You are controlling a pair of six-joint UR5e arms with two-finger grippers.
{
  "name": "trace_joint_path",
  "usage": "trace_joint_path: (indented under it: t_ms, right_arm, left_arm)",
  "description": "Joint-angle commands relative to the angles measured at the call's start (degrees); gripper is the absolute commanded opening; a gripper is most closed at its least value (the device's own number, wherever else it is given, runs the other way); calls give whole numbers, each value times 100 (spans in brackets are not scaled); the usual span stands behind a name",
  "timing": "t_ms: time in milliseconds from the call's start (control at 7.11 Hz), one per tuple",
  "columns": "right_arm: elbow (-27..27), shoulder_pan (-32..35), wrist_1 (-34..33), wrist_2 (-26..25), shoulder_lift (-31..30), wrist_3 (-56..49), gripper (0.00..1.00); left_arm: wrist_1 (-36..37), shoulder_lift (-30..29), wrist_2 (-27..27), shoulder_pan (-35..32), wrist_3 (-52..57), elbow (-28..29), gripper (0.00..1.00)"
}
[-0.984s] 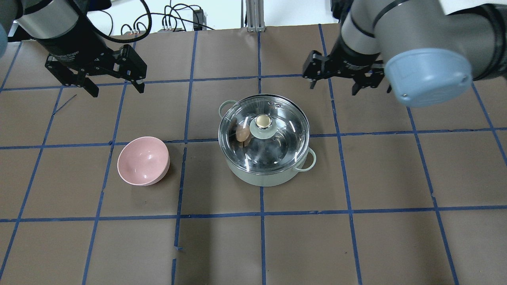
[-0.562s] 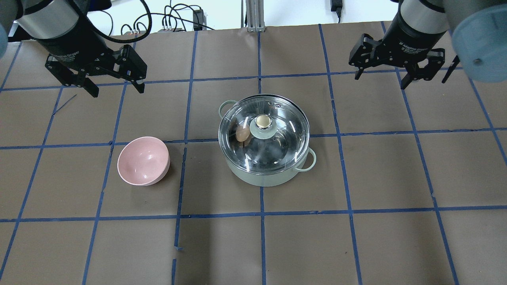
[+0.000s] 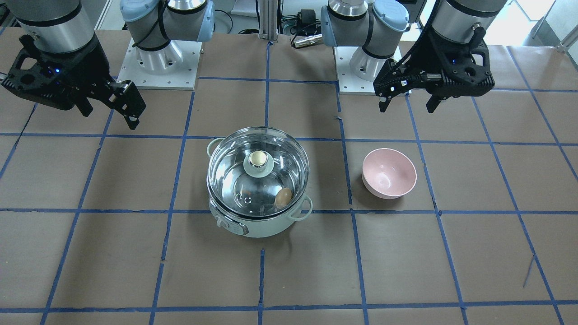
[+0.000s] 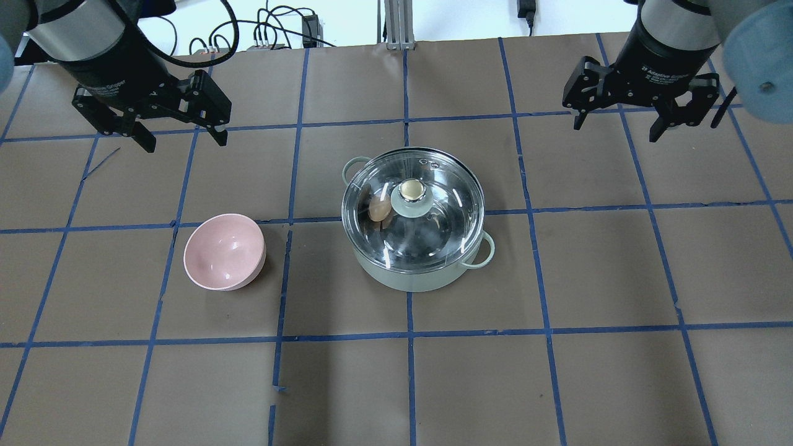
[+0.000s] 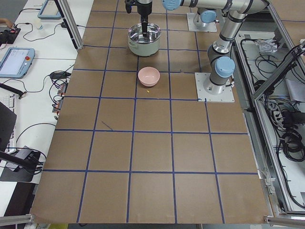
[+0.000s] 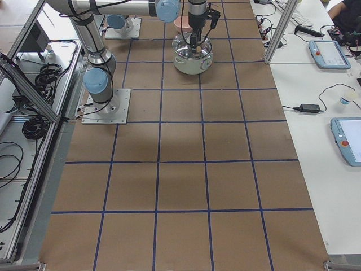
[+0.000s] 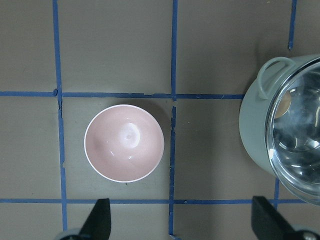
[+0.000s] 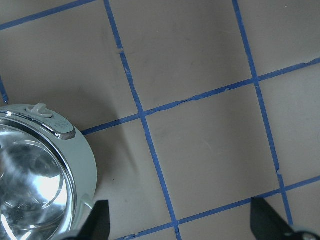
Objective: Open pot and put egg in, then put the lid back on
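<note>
Right arm has just backed off: a second ago the right pincer [image 4: 616,130] hung nearer the pot [image 4: 409,282], high above the bench on the robot's right. Now it sits well clear of the pot on that same side, raised off the bench [image 4: 557,279], fingers spread wide, holding nothing. Its wrist camera only catches the pot's wall and control knob at the edge of frame, which agrees with it having left. Left pincer [image 4: 184,142] hasn't budged in that time. It is also spread and empty, well apart from the pot on the robot's left, up over the pink bowl [image 4: 224,251] that stands beside the pot. Pot contents are unchanged: the lid [image 4: 433,235] is on the pot, knob up and roughly centred. The egg [image 4: 378,209] lies inside on the steel floor, on the bowl side of the knob, visible through the glass. Glare on the glass makes the rim hard to read, so I'd say the lid is probably seated all round, not certainly. My read: egg in, lid back on, nothing gripped, so the task looks finished. The right arm's retreat looks like parking, not a fresh approach.
</note>
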Motion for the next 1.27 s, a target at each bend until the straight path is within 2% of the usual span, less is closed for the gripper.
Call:
trace_joint_path:
  t_ms: [0, 1125]
  right_arm:
    - [2, 3, 89, -151, -8, 13, 100]
    - [-7, 56, 80, -72, -8, 57, 100]
  left_arm:
    - [-5, 2, -6, 16, -6, -3, 100]
    - [13, -16, -6, 8, 3, -12, 100]
